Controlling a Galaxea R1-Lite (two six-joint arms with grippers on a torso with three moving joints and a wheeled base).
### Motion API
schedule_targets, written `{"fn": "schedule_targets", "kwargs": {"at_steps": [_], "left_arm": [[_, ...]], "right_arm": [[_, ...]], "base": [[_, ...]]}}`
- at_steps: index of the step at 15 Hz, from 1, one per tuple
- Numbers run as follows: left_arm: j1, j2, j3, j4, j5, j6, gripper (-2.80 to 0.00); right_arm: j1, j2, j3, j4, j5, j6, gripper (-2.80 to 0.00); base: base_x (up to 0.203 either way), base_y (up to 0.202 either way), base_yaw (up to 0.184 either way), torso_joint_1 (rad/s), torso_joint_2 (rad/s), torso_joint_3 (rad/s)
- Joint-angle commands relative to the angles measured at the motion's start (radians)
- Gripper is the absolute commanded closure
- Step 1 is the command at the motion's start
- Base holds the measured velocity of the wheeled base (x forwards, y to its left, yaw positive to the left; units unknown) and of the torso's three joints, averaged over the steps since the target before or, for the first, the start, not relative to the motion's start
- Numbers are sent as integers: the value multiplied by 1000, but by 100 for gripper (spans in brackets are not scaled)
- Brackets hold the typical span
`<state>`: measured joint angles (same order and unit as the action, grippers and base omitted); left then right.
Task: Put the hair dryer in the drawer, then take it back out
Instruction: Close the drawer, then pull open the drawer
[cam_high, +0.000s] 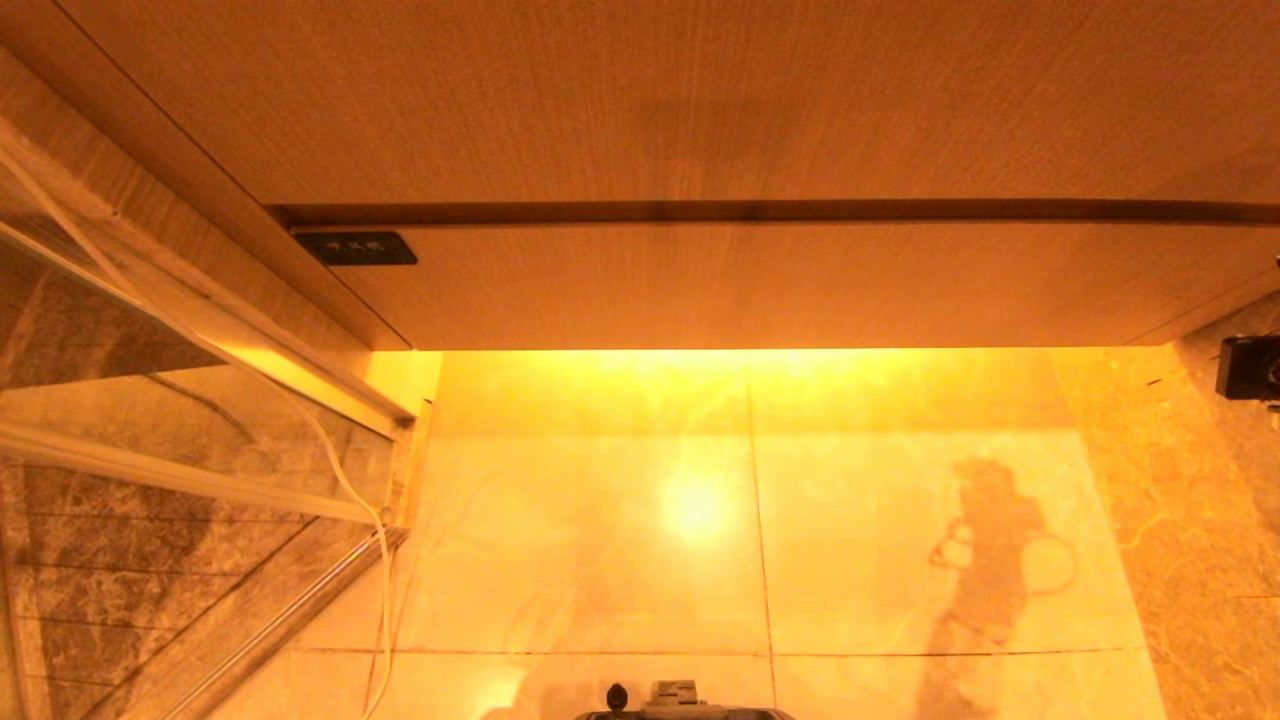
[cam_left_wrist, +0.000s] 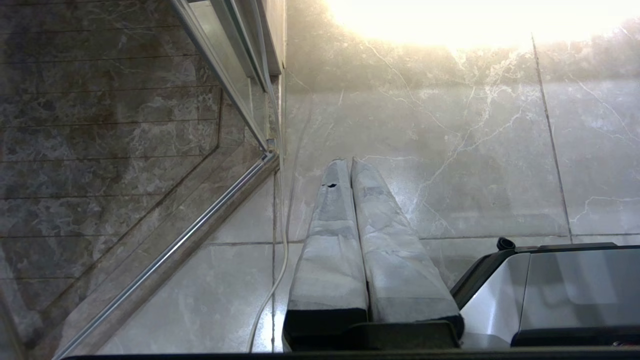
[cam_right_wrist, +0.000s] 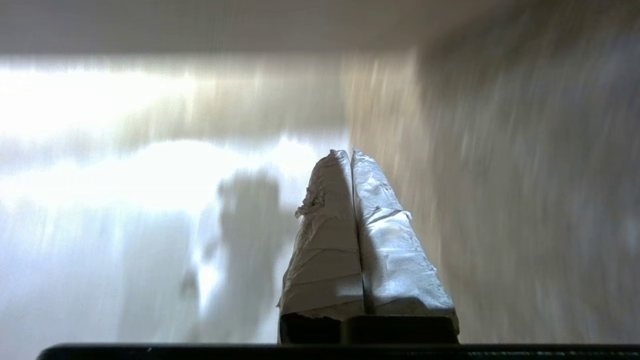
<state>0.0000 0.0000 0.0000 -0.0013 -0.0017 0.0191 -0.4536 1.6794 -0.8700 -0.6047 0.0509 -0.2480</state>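
Observation:
The drawer (cam_high: 750, 285) is a wide light wood front with a small dark label (cam_high: 357, 248) at its left end, and it stands pushed in under the plain wood top (cam_high: 650, 100). The hair dryer is out of view. In the right wrist view my right gripper (cam_right_wrist: 348, 152) is shut with nothing between its taped fingers; it hangs over the glossy floor beside a brown marble surface, and that view is blurred. A dark part of that arm (cam_high: 1248, 366) shows at the head view's right edge, below the drawer's right end. My left gripper (cam_left_wrist: 348, 161) is shut and empty, pointing at the floor.
A glass door with a metal rail (cam_left_wrist: 165, 257) stands at the left, and a white cable (cam_left_wrist: 280, 240) trails down beside it. Glossy marble floor tiles (cam_high: 600, 540) lie below the drawer. The robot's base (cam_left_wrist: 560, 290) is by the left gripper.

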Motion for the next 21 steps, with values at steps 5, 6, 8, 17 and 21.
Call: {"fn": "schedule_targets", "kwargs": {"at_steps": [5, 6, 8, 17, 21], "left_arm": [[0, 0, 2, 0, 0, 0, 0], [0, 0, 2, 0, 0, 0, 0], [0, 0, 2, 0, 0, 1, 0], [0, 0, 2, 0, 0, -1, 0], [0, 0, 2, 0, 0, 1, 0]], "right_arm": [[-22, -400, 230, 296, -6, -112, 0], [-38, -440, 250, 330, -14, -123, 0], [-63, -526, 272, 408, -77, -136, 0], [-73, -1030, 171, 1017, -312, -141, 0], [-93, -1109, 98, 1062, -534, -133, 0]], "base": [[0, 0, 0, 0, 0, 0], [0, 0, 0, 0, 0, 0], [0, 0, 0, 0, 0, 0], [0, 0, 0, 0, 0, 0], [0, 0, 0, 0, 0, 0]]}}
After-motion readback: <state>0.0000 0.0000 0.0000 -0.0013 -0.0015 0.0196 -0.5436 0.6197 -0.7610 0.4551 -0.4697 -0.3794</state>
